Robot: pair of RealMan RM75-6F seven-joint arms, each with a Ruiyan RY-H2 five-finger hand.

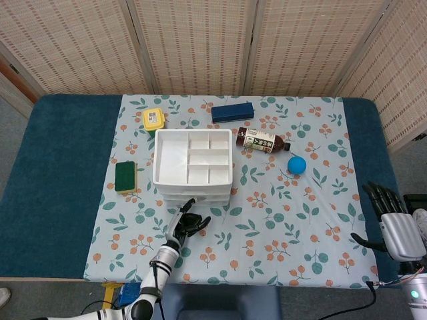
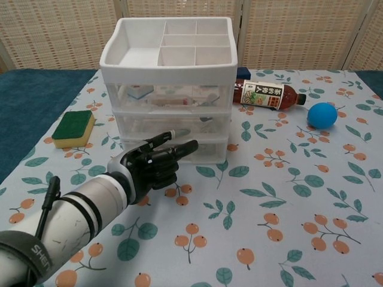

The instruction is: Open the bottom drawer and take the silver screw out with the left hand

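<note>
A white three-drawer unit (image 1: pixel 193 167) (image 2: pixel 170 89) with a divided tray on top stands mid-table. Its bottom drawer (image 2: pixel 203 150) is closed, and I cannot make out the silver screw through the cloudy front. My left hand (image 2: pixel 152 164) (image 1: pixel 185 224) hovers just in front of the middle drawer. One finger and the thumb reach toward the drawer, the other fingers are curled, and it holds nothing. Whether a fingertip touches the drawer is unclear. My right hand (image 1: pixel 392 223) sits off the table's right edge, fingers apart and empty.
A green-and-yellow sponge (image 2: pixel 73 128) lies left of the drawers. A lying tea bottle (image 2: pixel 267 95) and a blue ball (image 2: pixel 323 115) are to the right. A yellow box (image 1: pixel 153 119) and a dark blue box (image 1: pixel 232 112) sit behind. The floral cloth (image 2: pixel 269 203) covers the table.
</note>
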